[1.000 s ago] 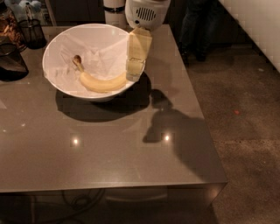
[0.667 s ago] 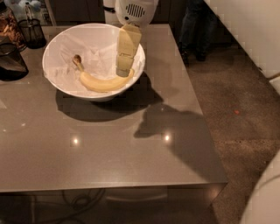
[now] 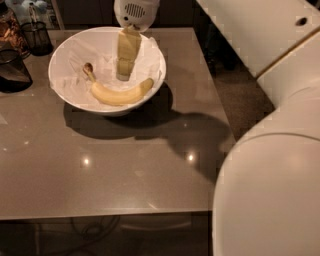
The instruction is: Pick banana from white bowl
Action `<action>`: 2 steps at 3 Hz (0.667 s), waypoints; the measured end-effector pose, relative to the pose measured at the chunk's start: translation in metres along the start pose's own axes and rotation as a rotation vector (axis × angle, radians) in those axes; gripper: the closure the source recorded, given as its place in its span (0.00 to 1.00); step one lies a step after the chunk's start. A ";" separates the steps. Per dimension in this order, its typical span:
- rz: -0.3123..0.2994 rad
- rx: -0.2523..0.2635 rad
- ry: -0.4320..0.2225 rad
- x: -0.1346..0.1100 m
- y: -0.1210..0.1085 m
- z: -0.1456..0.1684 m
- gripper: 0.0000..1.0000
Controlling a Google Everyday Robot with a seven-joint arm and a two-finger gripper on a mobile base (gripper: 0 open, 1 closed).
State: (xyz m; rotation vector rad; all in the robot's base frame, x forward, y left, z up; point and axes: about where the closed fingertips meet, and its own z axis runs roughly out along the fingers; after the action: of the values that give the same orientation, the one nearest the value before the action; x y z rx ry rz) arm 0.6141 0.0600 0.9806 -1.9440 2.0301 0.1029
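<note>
Camera view:
- Shows a grey-brown table [image 3: 125, 175] with a glossy top that fills most of the frame and carries small light reflections.
- Places the white bowl [image 3: 158, 70] on the far left part of that table, wide and round, lined with crumpled white paper.
- Finds the banana [image 3: 120, 95] lying inside the white bowl on the near side, curved with both ends turned toward the far side, pale yellow, with its brown stem tip at the left.
- Locates the gripper [image 3: 124, 75] reaching down into the white bowl from the far edge, tan in colour, hung beneath a white wrist housing [image 3: 134, 11] with a grille.
- Sets the gripper's tip just beyond the middle of the banana, on its far side, with a narrow strip of paper visible between the two.
- Presents the gripper as a single tan slab from this angle; cannot tell whether spread or pressed together.
- Takes in the robot's white arm [image 3: 270, 190], large and rounded, filling the near right corner and running up toward the far right.
- Marks a dark shadow [image 3: 200, 140] on the table to the right of the white bowl.
- Includes dark glass containers [image 3: 12, 70] at the far left edge, beside the white bowl.
</note>
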 end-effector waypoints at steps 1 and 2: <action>0.003 -0.024 0.008 -0.011 -0.008 0.018 0.15; 0.026 -0.049 0.048 -0.014 -0.011 0.044 0.21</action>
State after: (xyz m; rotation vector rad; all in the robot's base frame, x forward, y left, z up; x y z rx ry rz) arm 0.6330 0.0843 0.9450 -1.9674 2.1026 0.1137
